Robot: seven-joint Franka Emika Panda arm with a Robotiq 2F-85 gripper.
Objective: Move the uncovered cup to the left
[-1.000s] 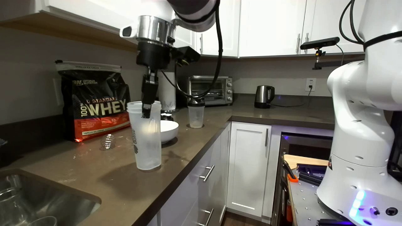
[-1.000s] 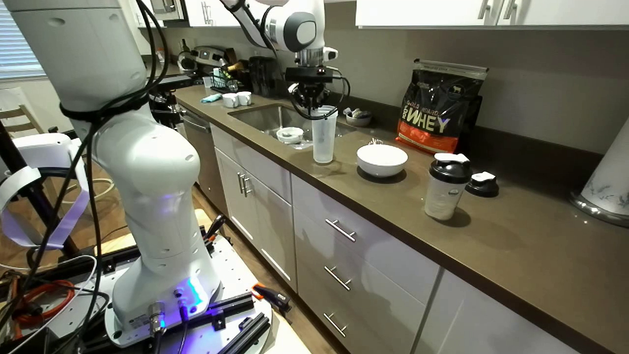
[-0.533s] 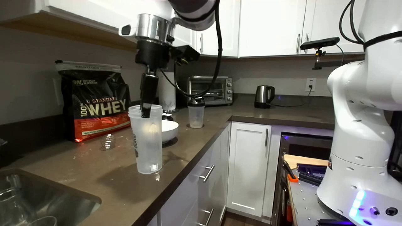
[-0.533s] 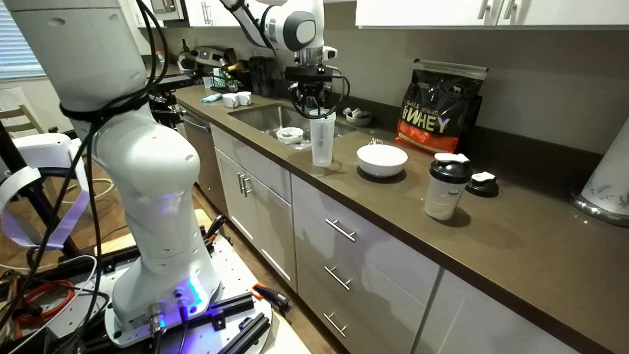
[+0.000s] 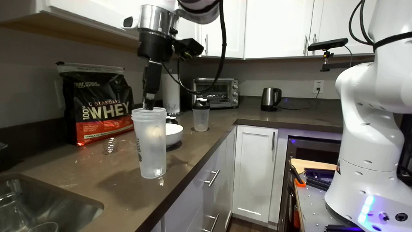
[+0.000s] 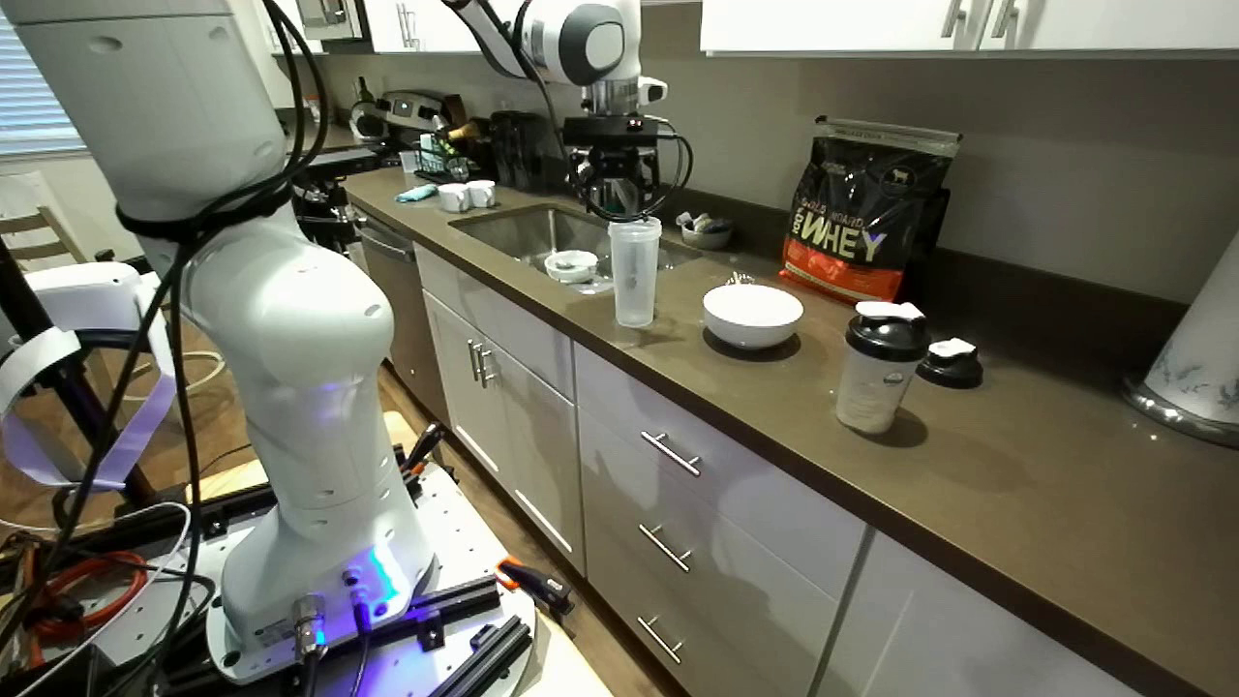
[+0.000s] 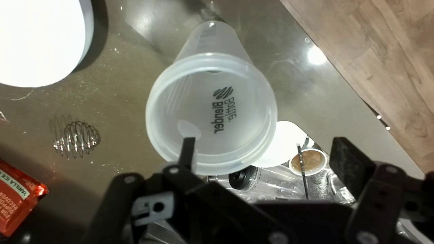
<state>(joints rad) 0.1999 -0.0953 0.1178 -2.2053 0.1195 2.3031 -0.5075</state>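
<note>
The uncovered cup [image 5: 151, 146] is a tall frosted tumbler standing upright on the counter, near its front edge and close to the sink; the cup [image 6: 635, 276] shows there in both exterior views. Looking down in the wrist view, I see into the mouth of the cup [image 7: 210, 112], dark lettering on its wall. My gripper [image 7: 264, 141] has its fingers wide apart, holding nothing; one finger [image 7: 187, 152] overlaps the rim in that picture. In an exterior view the gripper [image 5: 148, 104] hangs just above the cup, fingertips around rim height.
A white bowl [image 6: 752, 315] stands beside the cup. A wire ball [image 5: 110, 145] and a whey bag [image 5: 99, 106] lie toward the wall. The sink [image 5: 58, 203] has dishes in it. Farther along is a black-lidded shaker [image 6: 876, 387] with a loose black lid [image 6: 951, 365].
The fingers have spread and my gripper has risen from the cup's rim. Between the earlier frames the cup shifted slightly downward and toward the sink; since then it has stood still.
</note>
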